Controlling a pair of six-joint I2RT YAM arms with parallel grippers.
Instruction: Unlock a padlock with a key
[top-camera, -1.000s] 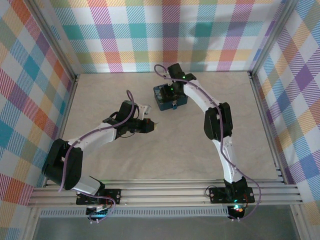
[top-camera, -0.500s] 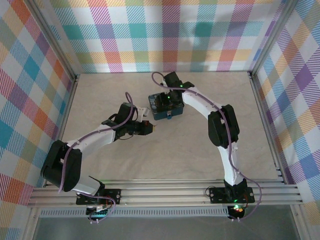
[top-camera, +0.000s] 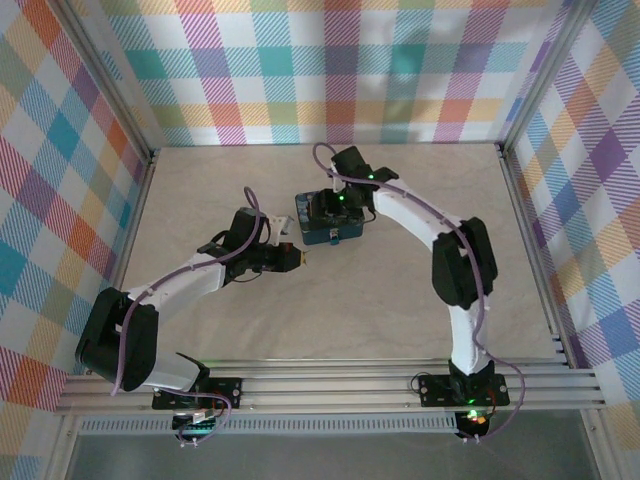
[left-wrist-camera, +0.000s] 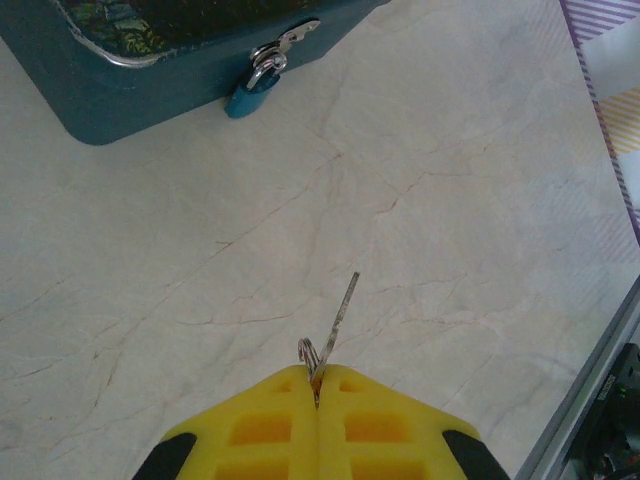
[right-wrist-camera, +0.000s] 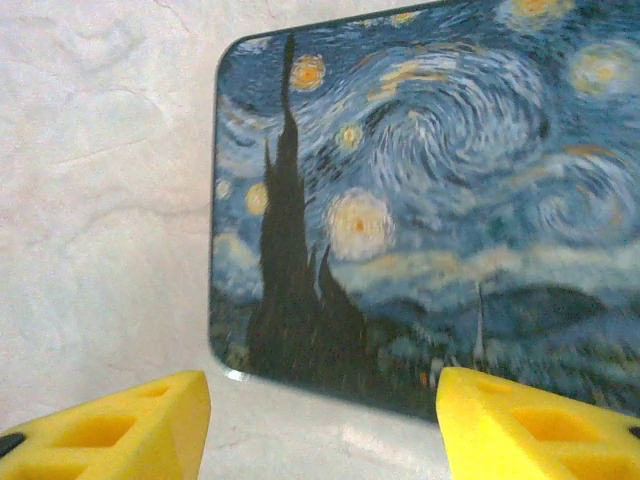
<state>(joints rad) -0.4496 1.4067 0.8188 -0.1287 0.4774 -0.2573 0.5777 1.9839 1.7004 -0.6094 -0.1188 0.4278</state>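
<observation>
The padlock (left-wrist-camera: 248, 100), a tiny blue body on a silvery shackle, hangs from the hasp on the front wall of the dark teal tin (top-camera: 328, 220). My left gripper (left-wrist-camera: 318, 372) is shut on the key (left-wrist-camera: 341, 312), whose thin blade sticks out ahead with a small ring beside it. The blade points toward the tin, a good gap short of the padlock. In the top view the left gripper (top-camera: 298, 258) sits just left of the tin's front. My right gripper (right-wrist-camera: 322, 420) hovers over the tin's painted lid (right-wrist-camera: 420, 200), open, with nothing between its yellow fingers (right-wrist-camera: 120, 420).
The pale marbled table (top-camera: 380, 300) stretches in front of the tin. Checked walls close the left, back and right sides. A metal rail (top-camera: 330, 385) with both arm bases runs along the near edge.
The tin has slid left and nearer, together with the right gripper above it. My left gripper has shifted slightly left, still holding the key.
</observation>
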